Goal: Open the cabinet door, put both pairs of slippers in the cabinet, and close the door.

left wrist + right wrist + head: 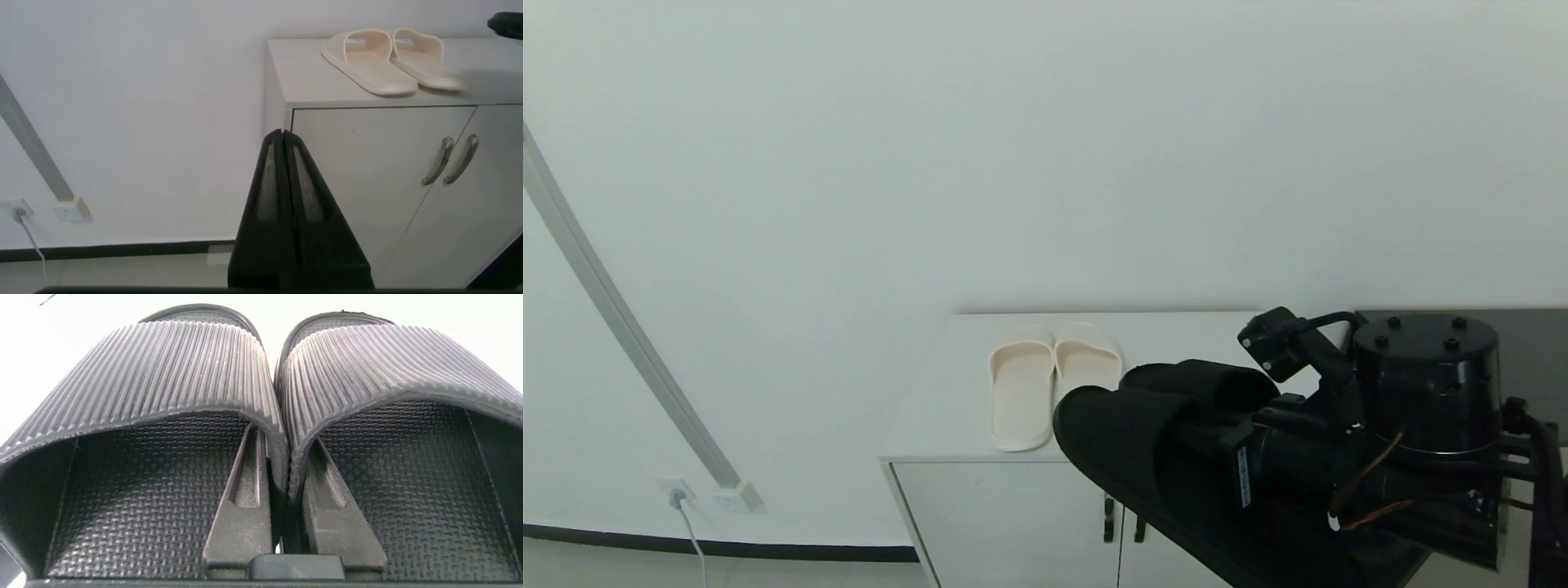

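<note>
Ribbed black slippers [1127,425] clamped in the right gripper [284,457], lower right of the head view.
One finger [245,498] sits inside each slipper, pinching their touching side walls; the bottom edge cuts the soles off. White slippers [1054,380] lie mid-frame on the cabinet [931,425], its doors [1013,523] shut. The left gripper [284,143] is pressed together, empty.

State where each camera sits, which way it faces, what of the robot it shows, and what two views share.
Head view: on the head, facing forward and down at the cabinet by a wall; the right arm shows, holding black slippers.
Left wrist view: on the left wrist, facing the cabinet's closed doors; the shut left gripper shows.
Right wrist view: on the right wrist, facing into the black slippers; the right gripper pinches their inner sides.
Shared: head and left wrist views both show white slippers on the cabinet.
</note>
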Motion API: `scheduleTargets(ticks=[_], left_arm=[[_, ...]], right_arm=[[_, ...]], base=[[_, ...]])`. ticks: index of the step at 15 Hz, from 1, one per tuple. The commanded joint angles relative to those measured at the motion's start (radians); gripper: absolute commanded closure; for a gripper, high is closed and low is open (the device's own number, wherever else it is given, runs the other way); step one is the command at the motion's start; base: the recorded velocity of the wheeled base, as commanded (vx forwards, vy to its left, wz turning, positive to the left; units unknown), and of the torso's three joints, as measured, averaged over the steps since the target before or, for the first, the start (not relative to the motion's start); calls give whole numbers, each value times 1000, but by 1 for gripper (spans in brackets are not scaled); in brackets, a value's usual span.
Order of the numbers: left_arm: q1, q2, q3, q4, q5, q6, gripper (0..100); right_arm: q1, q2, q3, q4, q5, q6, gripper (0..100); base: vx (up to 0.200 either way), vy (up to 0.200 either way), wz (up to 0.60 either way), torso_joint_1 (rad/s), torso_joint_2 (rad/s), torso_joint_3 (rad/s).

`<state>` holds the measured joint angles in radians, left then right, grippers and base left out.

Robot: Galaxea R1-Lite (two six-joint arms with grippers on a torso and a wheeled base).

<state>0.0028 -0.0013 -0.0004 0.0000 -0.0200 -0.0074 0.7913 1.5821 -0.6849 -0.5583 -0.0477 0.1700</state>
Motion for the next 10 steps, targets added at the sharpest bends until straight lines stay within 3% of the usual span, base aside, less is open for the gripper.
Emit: scheduleTargets(ticks=[1,6,10], left_arm=[[0,1,0,0,0,0,100],[0,1,0,0,2,0,100],[0,1,0,0,3,-2,100]], right_arm=[[5,-11,16,0,6,-1,100],[8,-11,47,-5,8,-21,100],[6,-17,56,-6,6,-23,100]], base=[[-200,0,0,-2,7,7],[-200,0,0,3,0,-1],[0,0,0,0,0,0]])
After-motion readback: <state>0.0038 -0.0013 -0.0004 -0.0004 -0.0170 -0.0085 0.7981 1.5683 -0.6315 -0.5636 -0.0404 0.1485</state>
